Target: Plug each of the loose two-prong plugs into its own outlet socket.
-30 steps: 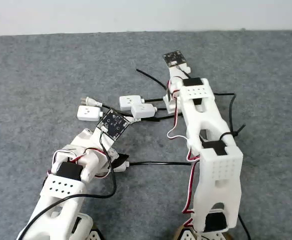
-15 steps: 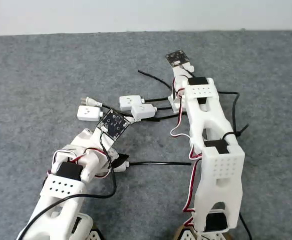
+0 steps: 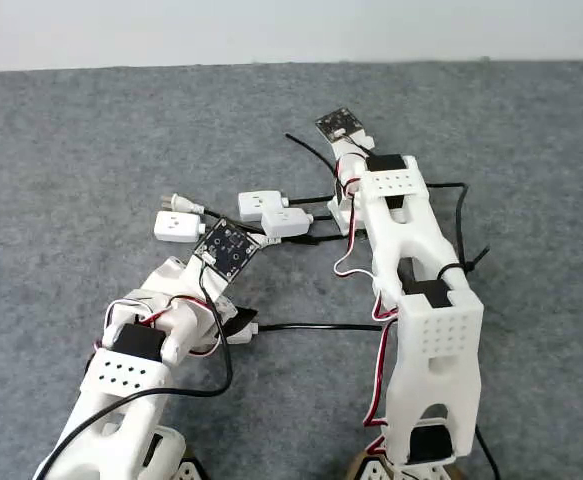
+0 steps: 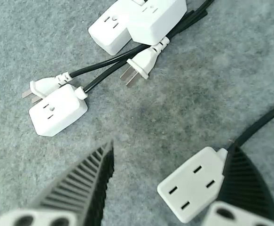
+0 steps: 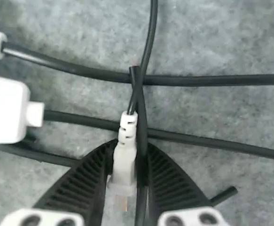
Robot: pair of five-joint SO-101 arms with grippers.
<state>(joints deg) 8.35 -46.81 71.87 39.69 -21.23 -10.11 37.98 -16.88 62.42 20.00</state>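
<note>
Right gripper (image 5: 127, 153) clamped on plug (image 5: 122, 169), cord (image 5: 141, 127) pinched alongside. Left gripper (image 4: 170, 145) gaped wide, socket (image 4: 193, 188) against one jaw. I judged prongs needed squaring to slots first.

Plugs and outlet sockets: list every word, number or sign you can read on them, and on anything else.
None can be read. The outlet sockets and plugs show bare white faces; marks on the wrist circuit boards are too small.

White two-prong plug (image 5: 122, 165), black cord: pinched inside my right gripper (image 5: 129, 146). White plastic socket block (image 4: 193, 190): just beside my left gripper (image 4: 171, 147).
</note>
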